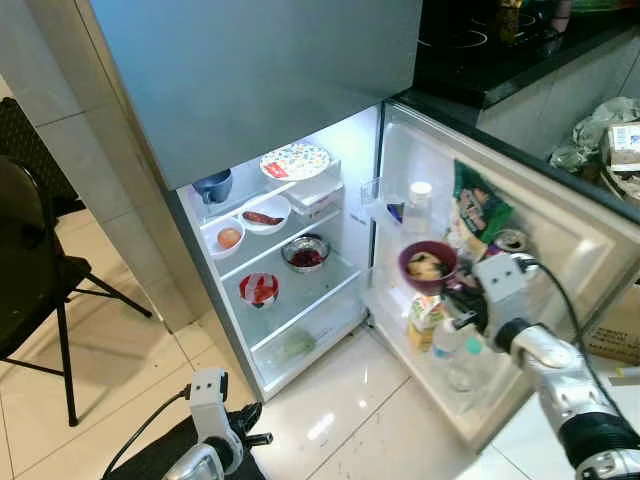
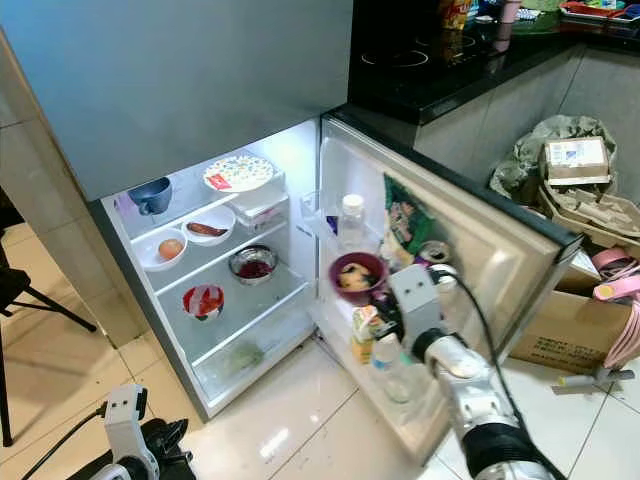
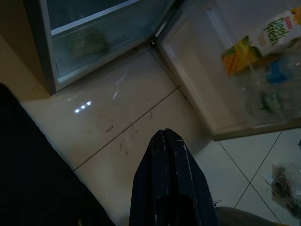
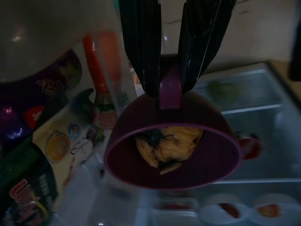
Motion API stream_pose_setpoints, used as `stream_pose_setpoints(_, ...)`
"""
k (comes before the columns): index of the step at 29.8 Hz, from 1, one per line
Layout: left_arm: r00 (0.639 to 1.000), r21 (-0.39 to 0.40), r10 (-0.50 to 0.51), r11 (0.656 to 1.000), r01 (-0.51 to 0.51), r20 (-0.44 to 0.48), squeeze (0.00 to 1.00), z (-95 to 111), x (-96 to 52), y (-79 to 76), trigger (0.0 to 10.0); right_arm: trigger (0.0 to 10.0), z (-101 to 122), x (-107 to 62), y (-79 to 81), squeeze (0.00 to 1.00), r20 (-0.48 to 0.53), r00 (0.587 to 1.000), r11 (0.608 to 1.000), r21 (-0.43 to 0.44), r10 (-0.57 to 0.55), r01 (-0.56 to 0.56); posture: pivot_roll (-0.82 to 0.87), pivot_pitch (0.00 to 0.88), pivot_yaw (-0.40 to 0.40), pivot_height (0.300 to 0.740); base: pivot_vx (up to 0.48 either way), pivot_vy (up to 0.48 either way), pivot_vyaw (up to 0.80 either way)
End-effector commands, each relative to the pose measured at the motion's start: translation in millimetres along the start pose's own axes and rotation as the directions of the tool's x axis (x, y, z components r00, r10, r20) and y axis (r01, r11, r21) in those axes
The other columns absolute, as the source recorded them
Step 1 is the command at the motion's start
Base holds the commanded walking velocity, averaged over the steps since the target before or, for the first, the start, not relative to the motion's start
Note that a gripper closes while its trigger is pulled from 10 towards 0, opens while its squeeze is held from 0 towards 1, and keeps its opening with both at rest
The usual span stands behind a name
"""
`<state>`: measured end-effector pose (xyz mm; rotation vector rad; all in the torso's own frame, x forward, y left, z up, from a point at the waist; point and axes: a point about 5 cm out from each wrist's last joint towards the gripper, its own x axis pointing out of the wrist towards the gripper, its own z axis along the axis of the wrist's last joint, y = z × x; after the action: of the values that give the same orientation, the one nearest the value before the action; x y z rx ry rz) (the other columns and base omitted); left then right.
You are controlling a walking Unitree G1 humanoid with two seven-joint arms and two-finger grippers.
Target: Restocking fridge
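The fridge (image 1: 300,120) stands open, its lower door (image 1: 560,230) swung wide to the robot's right. On the shelves sit a patterned plate (image 1: 295,160) at the top with a blue cup (image 1: 214,185) beside it, then a white bowl with a sausage (image 1: 265,215) and another with an egg (image 1: 229,238), a steel bowl (image 1: 306,254) of something dark red lower down, and a red-and-white cup (image 1: 260,289) below that. Greens (image 1: 290,346) lie in the crisper drawer. The door racks are crowded: a white-capped bottle (image 1: 418,205), a green snack bag (image 1: 478,212), a can (image 1: 510,241), a juice carton (image 1: 424,320) and water bottles (image 1: 455,350) at the bottom, all close around the raised arm. A black chair (image 1: 30,260) stands well off to the left; a counter (image 2: 470,60) and a cardboard box (image 2: 560,330) lie to the right.

The right gripper (image 4: 171,77) is clamped on the handle of a purple cup (image 1: 428,265), holding it in the air just in front of the door racks, between door and shelves. The cup is tilted, mouth toward the camera, with a lump of yellowish food with dark patches (image 4: 167,146) inside.

The left gripper (image 3: 167,141) hangs low over the tiled floor (image 3: 117,117), fingers pressed together, with nothing in them.
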<state>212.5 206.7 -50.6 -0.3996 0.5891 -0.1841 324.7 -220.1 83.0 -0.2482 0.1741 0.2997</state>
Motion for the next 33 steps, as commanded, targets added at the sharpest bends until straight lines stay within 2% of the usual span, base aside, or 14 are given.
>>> stream_pose_setpoints(1, 0.999, 0.019, 0.030, 0.999, -0.029, -0.018, 0.00, -0.1, -5.2, 8.6, 10.0, 10.0, 3.2, -7.2, -26.2, 0.00, 0.019, 0.992, 0.992, 0.009, -0.126, 0.126, -0.05, 0.000, 0.033, 0.740, 0.000, 0.000, 0.00)
stream_pose_setpoints(3, 0.999, 0.019, 0.030, 0.999, -0.029, -0.018, 0.00, -0.1, -5.2, 8.6, 10.0, 10.0, 3.2, -7.2, -26.2, 0.00, 0.019, 0.992, 0.992, 0.009, -0.126, 0.126, -0.05, 0.000, 0.033, 0.740, 0.000, 0.000, 0.00)
stream_pose_setpoints(4, 0.999, 0.019, 0.032, 0.999, -0.032, -0.016, 0.00, 0.2, -5.3, 8.9, 10.0, 10.0, 1.7, -11.2, -36.5, 0.00, 0.013, 0.985, 0.985, 0.006, -0.170, 0.170, -0.05, 0.000, 0.033, 0.740, 0.000, 0.000, 0.00)
stream_pose_setpoints(6, 0.999, 0.021, 0.032, 0.999, -0.032, -0.014, 0.00, 0.7, -5.2, 9.1, 10.0, 10.0, 1.7, -13.9, -43.4, 0.00, 0.016, 0.981, 0.981, 0.007, -0.195, 0.195, -0.05, 0.000, 0.034, 0.740, 0.000, 0.000, 0.00)
stream_pose_setpoints(9, 0.999, 0.023, 0.031, 0.999, -0.030, -0.013, 0.00, 1.2, -5.1, 9.0, 10.0, 10.0, 2.4, -14.1, -44.2, 0.00, 0.021, 0.981, 0.981, 0.010, -0.194, 0.194, -0.05, 0.000, 0.036, 0.740, 0.000, 0.000, 0.00)
stream_pose_setpoints(12, 1.000, 0.028, 0.026, 0.999, -0.026, -0.011, 0.00, 2.1, -4.5, 8.5, 10.0, 10.0, 6.7, -11.1, -35.1, 0.00, 0.065, 0.990, 0.991, 0.056, -0.127, 0.123, -0.05, 0.000, 0.035, 0.740, 0.000, 0.000, 0.00)
stream_pose_setpoints(14, 1.000, 0.032, 0.021, 0.999, -0.021, -0.010, 0.00, 2.7, -3.6, 7.3, 10.0, 10.0, 11.0, -7.5, -17.4, 0.00, 0.124, 0.992, 0.995, 0.097, -0.009, -0.003, -0.05, 0.000, 0.037, 0.740, 0.000, 0.000, 0.00)
stream_pose_setpoints(15, 1.000, 0.032, 0.021, 0.999, -0.021, -0.010, 0.00, 2.7, -3.6, 7.3, 10.0, 10.0, 11.0, -7.5, -17.4, 0.00, 0.124, 0.992, 0.995, 0.097, -0.009, -0.003, -0.05, 0.000, 0.037, 0.740, 0.000, 0.000, 0.00)
stream_pose_setpoints(16, 1.000, 0.037, 0.019, 0.999, -0.018, -0.009, 0.00, 3.1, -2.7, 6.2, 10.0, 10.0, 11.8, -6.0, -2.6, 0.00, 0.150, 0.985, 0.989, 0.111, 0.084, -0.101, -0.05, 0.000, 0.038, 0.740, 0.000, 0.000, 0.00)
stream_pose_setpoints(17, 1.000, 0.037, 0.019, 0.999, -0.018, -0.009, 0.00, 3.1, -2.7, 6.2, 10.0, 10.0, 11.8, -6.0, -2.6, 0.00, 0.150, 0.985, 0.989, 0.111, 0.084, -0.101, -0.05, 0.000, 0.038, 0.740, 0.000, 0.000, 0.00)
stream_pose_setpoints(20, 1.000, 0.055, 0.016, 0.998, -0.016, -0.004, 0.00, 5.3, 0.4, 3.0, 10.0, 10.0, 10.8, -4.3, 34.5, 0.00, 0.184, 0.944, 0.946, 0.126, 0.275, -0.300, -0.05, 0.000, 0.037, 0.740, 0.000, 0.000, 0.00)
stream_pose_setpoints(25, 1.000, 0.074, 0.029, 0.997, -0.028, 0.001, 0.00, 7.7, 2.7, 1.5, 10.0, 10.0, 12.2, -1.3, 45.8, 0.00, 0.202, 0.930, 0.932, 0.136, 0.306, -0.336, -0.05, 0.000, 0.037, 0.740, 0.000, 0.000, 0.00)
stream_pose_setpoints(26, 0.999, 0.099, 0.044, 0.994, -0.046, 0.016, 0.00, 11.8, 5.7, -0.4, 10.0, 10.0, 17.8, 1.0, 53.4, 0.00, 0.239, 0.909, 0.913, 0.146, 0.340, -0.380, -0.05, 0.000, 0.037, 0.740, 0.000, 0.000, 0.00)
stream_pose_setpoints(33, 0.995, 0.113, 0.085, 0.989, -0.090, 0.054, 0.00, 22.9, 10.8, -1.2, 10.0, 10.0, 22.5, 7.0, 60.1, 0.00, 0.250, 0.898, 0.901, 0.151, 0.363, -0.406, -0.08, 0.000, 0.049, 0.740, 0.000, 0.000, 0.23)
